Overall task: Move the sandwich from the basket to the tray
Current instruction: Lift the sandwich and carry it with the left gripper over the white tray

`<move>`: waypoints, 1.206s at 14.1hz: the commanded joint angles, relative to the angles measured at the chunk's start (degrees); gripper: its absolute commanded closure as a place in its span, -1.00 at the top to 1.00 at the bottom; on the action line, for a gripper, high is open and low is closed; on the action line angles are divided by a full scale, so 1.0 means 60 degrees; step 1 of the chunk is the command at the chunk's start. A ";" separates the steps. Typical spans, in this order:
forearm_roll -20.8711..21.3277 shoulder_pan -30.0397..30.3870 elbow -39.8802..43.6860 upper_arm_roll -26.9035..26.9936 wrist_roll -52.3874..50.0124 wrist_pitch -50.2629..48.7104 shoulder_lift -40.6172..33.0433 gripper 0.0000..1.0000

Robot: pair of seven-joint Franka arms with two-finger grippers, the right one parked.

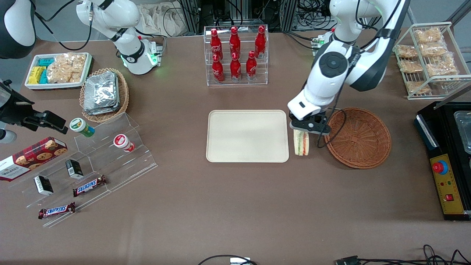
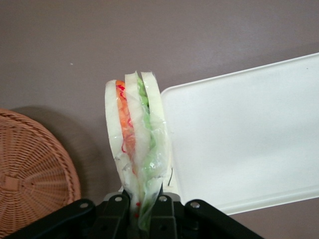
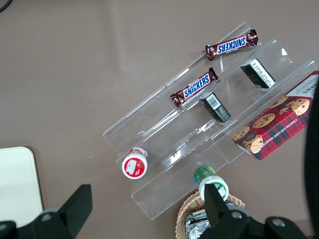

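Pincer [image 1: 302, 133] clenching the sandwich [image 1: 301, 142] by its narrow end, hanging it over the brown counter [image 1: 235, 206] in the gap between tray [image 1: 247, 135] and basket [image 1: 358, 137]. In the wrist view, fingers [image 2: 159, 211] pinching the clear wrap, sandwich [image 2: 137, 144] showing pale bread with orange and green layers, one edge overlapping the tray [image 2: 249, 134] rim, basket [image 2: 30, 172] just beside.

Basket sitting with nothing in it, only woven wicker showing. Tray lying flat, cream surface bare.

Lighter wicker basket [image 1: 123, 96] toward the parked arm's end holding a stack of foil packets [image 1: 101, 92]. White bin [image 1: 87, 72] beside it holding a bag of snacks [image 1: 65, 67] plus yellow and teal packs [image 1: 38, 73]. Clear rack [image 1: 236, 82] farther from the front camera than the tray, holding six red bottles [image 1: 235, 68]. Wire shelf [image 1: 410, 82] toward the working arm's end carrying bagged snacks [image 1: 430, 51]. Clear stepped stand [image 1: 128, 154] bearing two small cups [image 1: 123, 142], two dark boxes [image 1: 74, 168] and candy bars [image 1: 89, 185], with a cookie box [image 1: 31, 157] alongside.
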 commanded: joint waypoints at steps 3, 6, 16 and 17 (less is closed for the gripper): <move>0.1171 -0.0463 0.0579 -0.0545 -0.1834 0.0003 0.1182 -0.74; 0.1231 -0.0742 0.0594 -0.0545 -0.2173 0.0195 0.1681 -0.74; 0.1406 -0.1314 0.0580 -0.0486 -0.2188 0.0854 0.2854 -0.72; 0.1537 -0.1314 0.0550 -0.0486 -0.2188 0.0854 0.2883 -0.71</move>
